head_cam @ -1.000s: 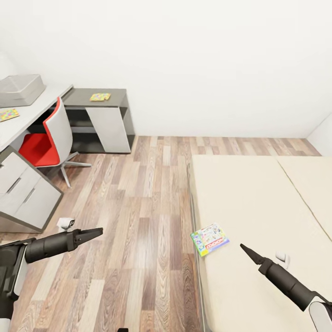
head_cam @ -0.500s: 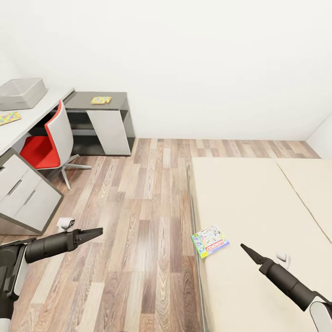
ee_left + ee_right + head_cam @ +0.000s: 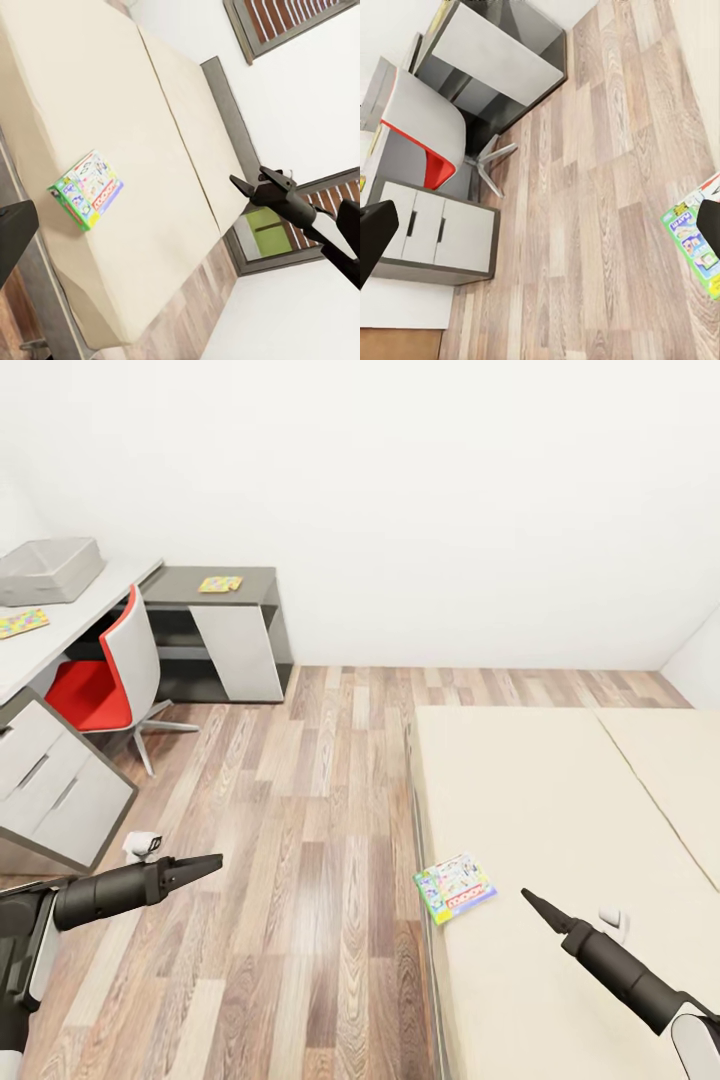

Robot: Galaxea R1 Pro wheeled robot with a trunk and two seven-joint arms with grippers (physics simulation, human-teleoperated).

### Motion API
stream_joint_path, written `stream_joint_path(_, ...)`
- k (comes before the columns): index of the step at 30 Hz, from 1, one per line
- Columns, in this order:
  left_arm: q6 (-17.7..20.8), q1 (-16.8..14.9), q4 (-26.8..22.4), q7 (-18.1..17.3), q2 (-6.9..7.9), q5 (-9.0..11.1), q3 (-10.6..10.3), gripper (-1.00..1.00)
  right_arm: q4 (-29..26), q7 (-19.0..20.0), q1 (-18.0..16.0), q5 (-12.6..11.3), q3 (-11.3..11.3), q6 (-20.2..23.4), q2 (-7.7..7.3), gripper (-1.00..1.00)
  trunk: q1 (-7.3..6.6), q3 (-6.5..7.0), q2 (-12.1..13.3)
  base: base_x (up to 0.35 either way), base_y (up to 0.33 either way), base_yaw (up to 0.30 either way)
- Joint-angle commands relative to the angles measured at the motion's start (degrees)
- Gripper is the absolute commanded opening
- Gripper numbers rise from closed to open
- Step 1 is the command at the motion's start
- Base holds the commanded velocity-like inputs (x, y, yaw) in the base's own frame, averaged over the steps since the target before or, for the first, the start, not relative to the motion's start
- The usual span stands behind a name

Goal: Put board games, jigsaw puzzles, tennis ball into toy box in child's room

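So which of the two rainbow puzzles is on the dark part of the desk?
The farther jigsaw puzzle, lying on the dark grey desk section against the wall. The other jigsaw puzzle lies on the pale grey section, near the grey toy box.

Toys still scattered in the child's room

A white-green-yellow board game (image 3: 455,886) lies flat on the bed's (image 3: 560,810) near-left edge; two jigsaw puzzles (image 3: 220,584) (image 3: 22,623) lie flat on the table (image 3: 170,575), far left.
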Motion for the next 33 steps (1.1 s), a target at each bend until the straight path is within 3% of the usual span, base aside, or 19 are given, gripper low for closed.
stream_joint_path(1, 0.61, -0.03, -0.01, -0.25, 0.00, -0.08, 0.01, 1.00, -0.01, 0.05, -0.03, -0.35, -0.04, 0.45, 0.04, 1.00, 0.03, 0.01, -0.09, 0.000, 0.000, 0.000)
stream_joint_path(33, 0.61, -0.03, -0.01, -0.25, 0.06, 0.00, 0.01, 1.00, 0.08, -0.20, -0.03, -0.19, 0.05, 0.36, 0.39, 1.00, 0.03, 3.03, -0.09, 0.000, 0.000, 0.000)
